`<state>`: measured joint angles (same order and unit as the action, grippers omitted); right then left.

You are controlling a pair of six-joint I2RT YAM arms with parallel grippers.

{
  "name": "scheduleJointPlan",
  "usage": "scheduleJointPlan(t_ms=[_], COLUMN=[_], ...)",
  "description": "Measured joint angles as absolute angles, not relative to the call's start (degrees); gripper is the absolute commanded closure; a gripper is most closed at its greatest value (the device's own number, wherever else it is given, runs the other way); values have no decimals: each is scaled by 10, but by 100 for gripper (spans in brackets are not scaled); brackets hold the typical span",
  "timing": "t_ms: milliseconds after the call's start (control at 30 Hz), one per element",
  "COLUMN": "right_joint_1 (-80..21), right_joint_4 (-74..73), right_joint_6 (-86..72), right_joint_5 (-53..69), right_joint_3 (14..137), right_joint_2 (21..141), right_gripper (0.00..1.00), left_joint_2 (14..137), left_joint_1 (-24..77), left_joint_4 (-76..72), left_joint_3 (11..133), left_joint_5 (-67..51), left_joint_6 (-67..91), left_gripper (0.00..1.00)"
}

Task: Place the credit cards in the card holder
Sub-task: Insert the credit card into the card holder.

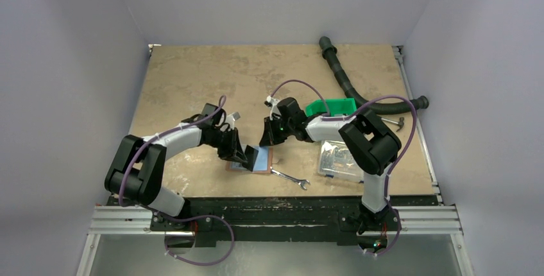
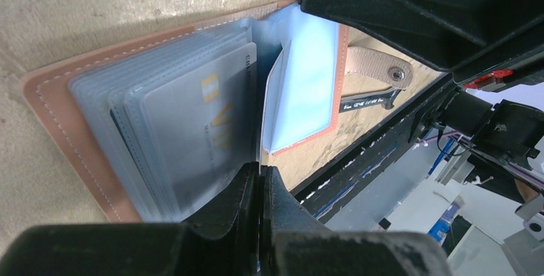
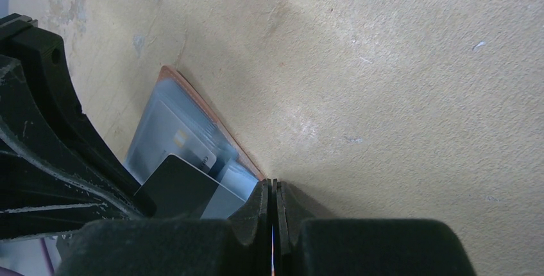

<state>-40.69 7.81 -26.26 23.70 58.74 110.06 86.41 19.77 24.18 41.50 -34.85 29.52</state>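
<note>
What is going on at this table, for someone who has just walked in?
Both arms are at the open card holder near the table's front edge. The left gripper is shut on what looks like a dark card, standing on edge at the holder's pockets and not yet seated. The right gripper is pinched shut on the holder's other flap, apparently lifting it. A pale card already sits in a clear sleeve.

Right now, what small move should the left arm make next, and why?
Probably the left gripper should push its dark card deeper into the wallet: the card stands on edge at the clear pockets, mostly outside, while the right gripper holds a light blue flap open.
</note>
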Motion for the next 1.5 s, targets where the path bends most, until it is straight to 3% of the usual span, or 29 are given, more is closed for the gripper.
scheduleJointPlan(t_ms=[633, 800, 1000, 1300, 1500], right_joint_1=[-404, -400, -388, -398, -403], right_joint_4=[86, 78, 25, 1, 7], right_joint_6=[-263, -269, -275, -289, -326], right_joint_5=[247, 247, 227, 220, 223], right_joint_3=[583, 576, 548, 528, 469], right_joint_2=[1101, 1091, 1014, 933, 934], right_gripper=[100, 85, 61, 49, 51], left_joint_2=[847, 848, 856, 848, 842], left_joint_1=[188, 188, 188, 206, 239], left_joint_4=[144, 138, 149, 163, 189], left_joint_3=[363, 358, 362, 380, 404], left_joint_5=[-361, -365, -358, -347, -301], left_joint_6=[335, 341, 345, 356, 358], left_gripper=[100, 100, 72, 49, 45])
